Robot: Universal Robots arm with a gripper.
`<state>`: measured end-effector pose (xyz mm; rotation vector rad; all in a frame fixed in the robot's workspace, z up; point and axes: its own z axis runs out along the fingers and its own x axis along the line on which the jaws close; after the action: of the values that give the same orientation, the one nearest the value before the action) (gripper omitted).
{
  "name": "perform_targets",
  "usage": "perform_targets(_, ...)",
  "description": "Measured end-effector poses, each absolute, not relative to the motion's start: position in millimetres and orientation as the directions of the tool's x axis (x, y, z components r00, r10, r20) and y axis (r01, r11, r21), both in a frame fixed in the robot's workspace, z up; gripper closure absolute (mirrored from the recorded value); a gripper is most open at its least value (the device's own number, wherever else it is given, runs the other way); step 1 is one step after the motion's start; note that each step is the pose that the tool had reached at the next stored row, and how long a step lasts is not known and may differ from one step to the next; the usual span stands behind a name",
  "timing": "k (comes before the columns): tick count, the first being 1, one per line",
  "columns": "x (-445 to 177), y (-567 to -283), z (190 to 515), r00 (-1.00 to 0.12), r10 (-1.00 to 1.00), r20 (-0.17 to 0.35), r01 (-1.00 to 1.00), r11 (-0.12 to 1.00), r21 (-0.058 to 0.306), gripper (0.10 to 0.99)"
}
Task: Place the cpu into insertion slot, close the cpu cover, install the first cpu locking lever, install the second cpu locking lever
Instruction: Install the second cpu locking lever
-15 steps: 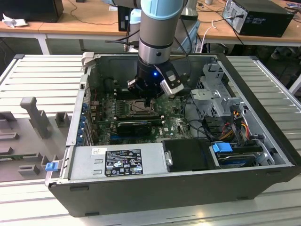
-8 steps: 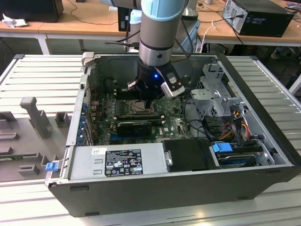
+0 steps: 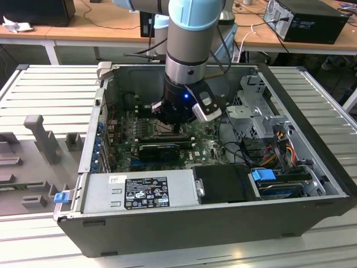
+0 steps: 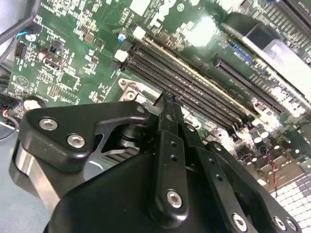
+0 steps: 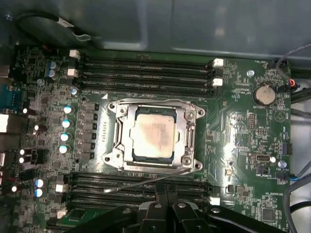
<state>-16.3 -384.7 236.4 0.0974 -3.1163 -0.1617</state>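
The cpu (image 5: 153, 132) shows dull, smudged metal; the cpu cover (image 5: 188, 127) is shiny silvery metal; the circuit board (image 5: 238, 126) looks glossy green.

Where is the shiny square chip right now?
In the first wrist view the cpu sits in the insertion slot, framed by the cpu cover, between memory slot rows.

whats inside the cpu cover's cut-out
The cpu shows through the cover, seated in the slot. The slot's contacts are hidden beneath it.
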Motion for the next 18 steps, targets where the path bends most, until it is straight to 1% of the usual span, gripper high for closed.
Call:
perform_targets(12, -16, -401, 236, -0.998, -0.068, 0.016, -0.066, 0.992, 0.109, 0.98)
perform_targets(18, -16, -404, 236, -0.998, -0.068, 0.016, -0.066, 0.992, 0.11, 0.98)
